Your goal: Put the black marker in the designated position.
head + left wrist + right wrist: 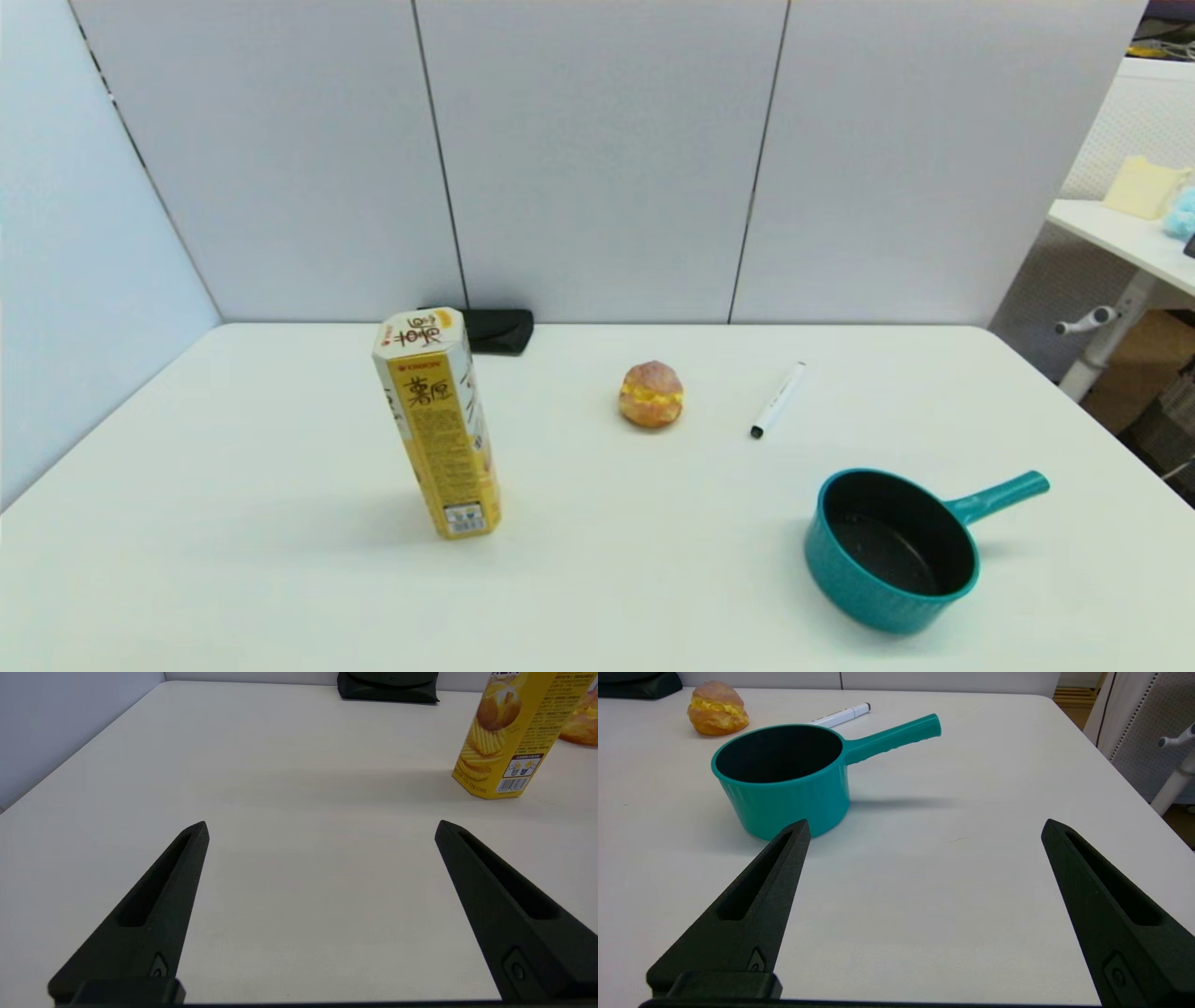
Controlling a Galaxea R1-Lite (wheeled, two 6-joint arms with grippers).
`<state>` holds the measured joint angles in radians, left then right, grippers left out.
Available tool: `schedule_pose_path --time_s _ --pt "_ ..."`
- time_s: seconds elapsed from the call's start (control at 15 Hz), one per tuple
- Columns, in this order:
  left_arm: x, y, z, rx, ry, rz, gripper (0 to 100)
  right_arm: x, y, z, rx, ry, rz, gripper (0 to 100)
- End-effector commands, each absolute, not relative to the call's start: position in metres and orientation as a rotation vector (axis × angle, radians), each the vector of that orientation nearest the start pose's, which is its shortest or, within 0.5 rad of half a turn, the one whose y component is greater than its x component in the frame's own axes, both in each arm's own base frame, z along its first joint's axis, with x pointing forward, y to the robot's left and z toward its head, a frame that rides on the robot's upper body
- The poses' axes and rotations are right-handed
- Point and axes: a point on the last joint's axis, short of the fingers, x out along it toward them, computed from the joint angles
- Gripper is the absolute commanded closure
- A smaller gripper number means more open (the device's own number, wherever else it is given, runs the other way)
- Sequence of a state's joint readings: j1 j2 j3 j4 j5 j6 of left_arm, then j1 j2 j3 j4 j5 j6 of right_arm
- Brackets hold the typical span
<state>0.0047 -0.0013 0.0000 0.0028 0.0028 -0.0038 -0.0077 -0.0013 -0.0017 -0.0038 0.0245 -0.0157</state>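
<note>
The black marker [777,399], a slim white pen with a black tip, lies on the white table to the right of a cream puff [651,395] and behind the teal pot [892,549]. In the right wrist view the black marker [840,715] shows partly behind the pot's rim [738,746]. My right gripper [924,828] is open, low over the table's near right side, well short of the marker. Over the near left of the table my left gripper [320,828] is open and holds nothing. Neither arm shows in the head view. The designated position carries no mark.
A tall yellow chip box [437,425] stands upright left of centre; the chip box [509,737] also shows in the left wrist view. A black case [498,329] lies against the back wall. The table's right edge [1102,411] borders a second desk.
</note>
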Motion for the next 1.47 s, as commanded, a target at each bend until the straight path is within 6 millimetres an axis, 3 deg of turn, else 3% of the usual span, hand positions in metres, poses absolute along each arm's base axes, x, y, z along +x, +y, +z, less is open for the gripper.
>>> schedule_pose_path --time_s 0.07,1.0,1.07,1.27,1.33,1.47 --pt "-0.023 0.0 0.075 -0.005 0.003 0.009 0 -0.023 0.001 0.076 -0.015 -0.006 0.017 0" --pt "-0.022 0.0 0.077 -0.002 0.009 0.009 0 -0.023 0.001 0.076 -0.015 -0.006 0.017 0" --pt "-0.021 0.0 0.09 0.014 0.025 0.006 0 -0.023 0.001 0.076 -0.015 -0.006 0.017 0" --pt "-0.009 -0.001 0.17 0.141 0.046 -0.048 0 -0.023 0.001 0.076 -0.015 -0.006 0.017 0" --pt "0.003 -0.001 0.205 0.172 0.09 -0.103 0 -0.023 0.001 0.076 -0.015 -0.006 0.017 0" --pt "0.034 -0.005 0.254 0.253 0.122 -0.208 0 -0.023 0.001 0.076 -0.015 -0.006 0.015 0"
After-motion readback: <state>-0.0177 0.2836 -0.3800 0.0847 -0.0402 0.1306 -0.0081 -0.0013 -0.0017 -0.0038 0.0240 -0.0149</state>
